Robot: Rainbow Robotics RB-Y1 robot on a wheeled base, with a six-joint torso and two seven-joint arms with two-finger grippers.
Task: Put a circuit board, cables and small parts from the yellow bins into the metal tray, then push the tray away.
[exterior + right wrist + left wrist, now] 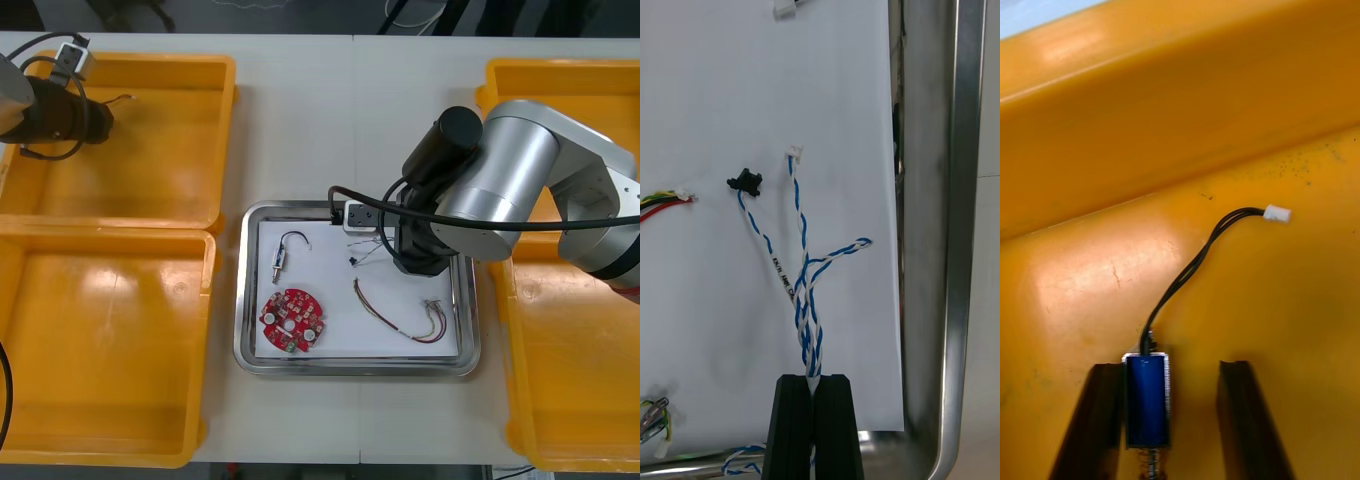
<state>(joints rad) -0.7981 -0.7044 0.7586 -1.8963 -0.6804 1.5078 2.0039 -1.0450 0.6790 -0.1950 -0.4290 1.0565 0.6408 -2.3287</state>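
Red board (293, 320), twisted cable (809, 300) (pinched), in tray (350, 368)

Left tool (1174, 371), as I see it: fingers (1244, 420) spread, small metal part (1146, 401) (blue-bodied) between them against one finger; its black cable (1191, 270) ends in a white connector (1277, 214) on the yellow bin (1285, 315) floor.

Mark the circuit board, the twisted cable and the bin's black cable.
red circuit board (293, 320), front view, its middle.
blue and white cable (811, 337), right wrist view, thick twisted bundle.
black cable (1191, 266), left wrist view, mid-curve.
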